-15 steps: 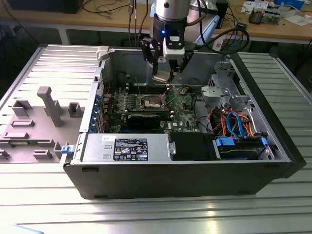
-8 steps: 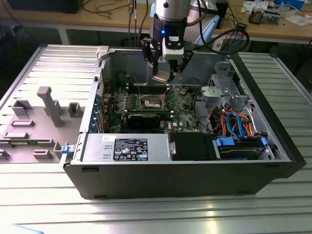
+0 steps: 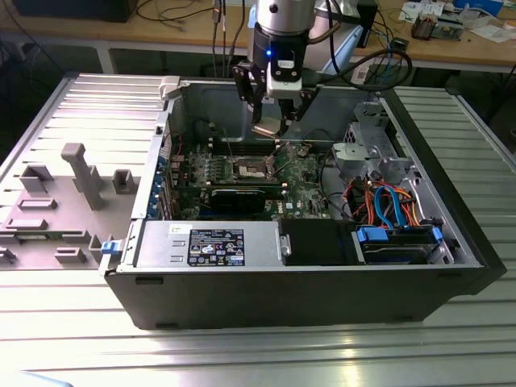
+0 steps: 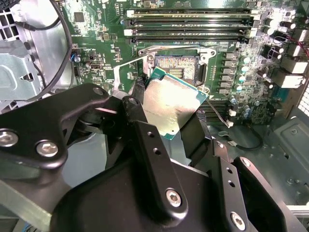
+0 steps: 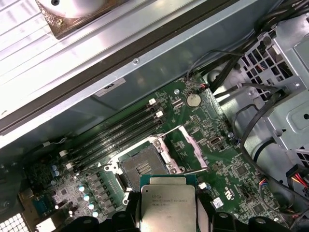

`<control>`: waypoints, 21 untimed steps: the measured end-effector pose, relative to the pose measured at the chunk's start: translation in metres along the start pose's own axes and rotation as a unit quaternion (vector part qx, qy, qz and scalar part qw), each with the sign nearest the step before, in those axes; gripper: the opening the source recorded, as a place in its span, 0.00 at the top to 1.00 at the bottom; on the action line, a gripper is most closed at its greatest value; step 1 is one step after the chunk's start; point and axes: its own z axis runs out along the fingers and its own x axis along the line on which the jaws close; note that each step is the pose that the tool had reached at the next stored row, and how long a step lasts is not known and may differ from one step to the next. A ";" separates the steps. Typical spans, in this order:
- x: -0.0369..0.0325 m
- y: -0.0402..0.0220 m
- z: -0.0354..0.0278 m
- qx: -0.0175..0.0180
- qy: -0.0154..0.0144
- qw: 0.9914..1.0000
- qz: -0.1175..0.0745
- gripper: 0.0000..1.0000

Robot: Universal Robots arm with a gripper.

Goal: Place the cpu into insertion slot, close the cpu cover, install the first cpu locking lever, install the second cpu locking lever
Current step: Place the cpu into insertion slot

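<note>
The gripper (image 3: 270,119) hung inside an open computer case (image 3: 300,292) that lay on a ribbed metal table (image 3: 451,351), its jaws clamped on two opposite edges of the cpu (image 3: 267,128). In the second wrist view, one black finger (image 4: 145,137) pressed each side of the chip (image 4: 171,104). The chip was carried flat, its silvery-tan metal face turned up toward the cameras and a thin green border showing around that face. It looked close to square, so no long axis could be told. Its edges sat skewed against those of the insertion slot (image 4: 176,65), one corner pointing toward the socket rather than a straight side.

The chip was in the air, apart from the green board. In the exterior view it hovered above and just to the exterior view's right of the socket (image 3: 248,168). The slot lay uncovered, its dark centre bare. In the first wrist view, the cpu cover (image 5: 194,147) stood swung open beside the socket (image 5: 140,169), green board showing through its square cut-out. Long memory slots (image 4: 190,21) ran along the far side of the socket from the chip. A grey fixture (image 3: 85,173) stood on the table at the exterior view's left.
</note>
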 end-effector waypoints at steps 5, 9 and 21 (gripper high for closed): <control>0.0000 0.0000 0.0001 0.000 0.000 1.000 0.006 0.45; 0.0000 0.0000 0.0003 0.000 0.000 1.000 0.011 0.45; 0.0000 0.0000 0.0005 0.000 -0.001 1.000 0.024 0.45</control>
